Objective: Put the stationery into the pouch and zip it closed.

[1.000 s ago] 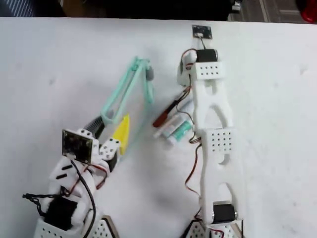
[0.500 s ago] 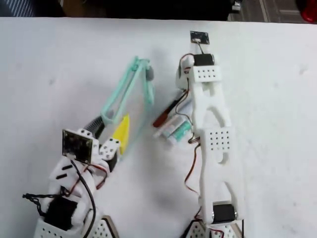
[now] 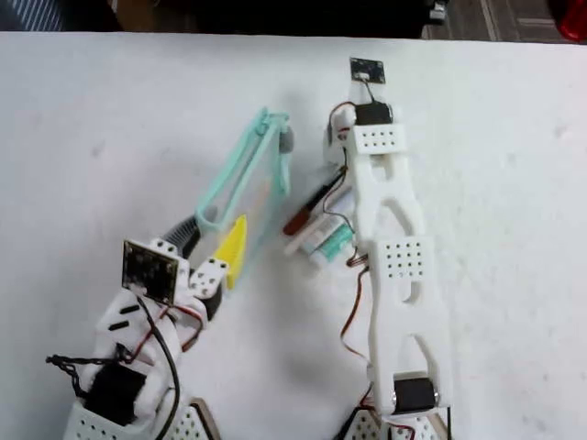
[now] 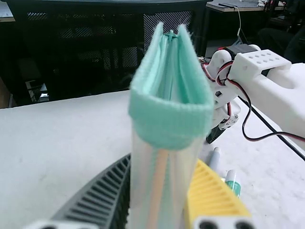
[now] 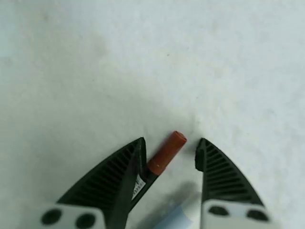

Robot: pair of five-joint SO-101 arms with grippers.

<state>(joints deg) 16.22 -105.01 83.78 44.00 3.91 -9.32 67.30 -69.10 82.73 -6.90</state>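
Pouch [image 4: 169, 114] clamped in left fingers [image 4: 214, 200], red pen [image 5: 166, 152] between spread right fingers [image 5: 114, 183]

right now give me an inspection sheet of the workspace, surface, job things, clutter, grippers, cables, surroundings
Surface: white table, flat.
Job's things: clear pouch with teal trim, mouth open, a thin orange stick inside; red-capped pen and white and teal markers lying on the table outside the pouch, beside the right arm.
Clutter: nothing seen.
Grippers: left gripper shut on the pouch's lower end; right gripper open, a finger on either side of the pen's red cap.
Cables: red and black wires hang loose along both arms, near the markers.
Surroundings: dark furniture beyond the table's far edge.
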